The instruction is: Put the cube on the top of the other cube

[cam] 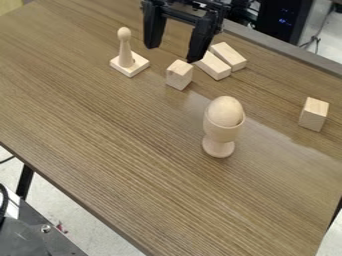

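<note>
Gripper (174,53), spread wide and empty, needs centring over the nearest cube (179,75), square to opposite faces and clear of the flat blocks (214,66), before lowering.

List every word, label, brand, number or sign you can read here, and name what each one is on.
There is no readable text.
Middle cube and far-right cube: no lettering on the sides in view.
Egg, cup, peg and tabletop: none seen.
Black case: small blue marks or lights, too small to tell whether they are characters.
</note>
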Motion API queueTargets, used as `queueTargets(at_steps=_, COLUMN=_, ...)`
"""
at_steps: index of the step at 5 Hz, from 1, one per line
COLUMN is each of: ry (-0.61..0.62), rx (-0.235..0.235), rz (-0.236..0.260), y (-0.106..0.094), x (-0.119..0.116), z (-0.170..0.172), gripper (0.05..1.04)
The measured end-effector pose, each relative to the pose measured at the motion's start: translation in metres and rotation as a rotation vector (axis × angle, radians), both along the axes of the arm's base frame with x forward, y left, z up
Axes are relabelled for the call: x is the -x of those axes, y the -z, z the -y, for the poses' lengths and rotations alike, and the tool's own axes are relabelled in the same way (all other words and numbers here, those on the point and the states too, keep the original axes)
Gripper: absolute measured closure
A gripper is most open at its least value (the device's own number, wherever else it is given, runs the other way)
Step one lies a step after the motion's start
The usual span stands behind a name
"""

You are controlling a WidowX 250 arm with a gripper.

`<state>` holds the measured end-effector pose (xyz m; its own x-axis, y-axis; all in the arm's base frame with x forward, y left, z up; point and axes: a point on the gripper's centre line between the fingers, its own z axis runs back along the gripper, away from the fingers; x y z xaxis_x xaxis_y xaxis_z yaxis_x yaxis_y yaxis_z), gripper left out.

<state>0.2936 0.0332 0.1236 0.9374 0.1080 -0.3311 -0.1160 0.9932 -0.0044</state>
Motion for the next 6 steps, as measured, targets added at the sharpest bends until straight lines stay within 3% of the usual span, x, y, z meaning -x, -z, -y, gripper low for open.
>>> queueTargets(at_steps=1, ry=0.002, rx=0.005, rz=-0.040, y=0.010, x=0.002, z=0.001, gripper=0.083)
queueTargets(at_steps=3, ry=0.069, rx=-0.003, rz=-0.024, y=0.027, x=0.004, z=-0.003, gripper=0.083)
queueTargets(at_steps=6, ry=0.063, rx=-0.046, rz=0.102, y=0.049, x=-0.007, z=-0.019, gripper=0.083)
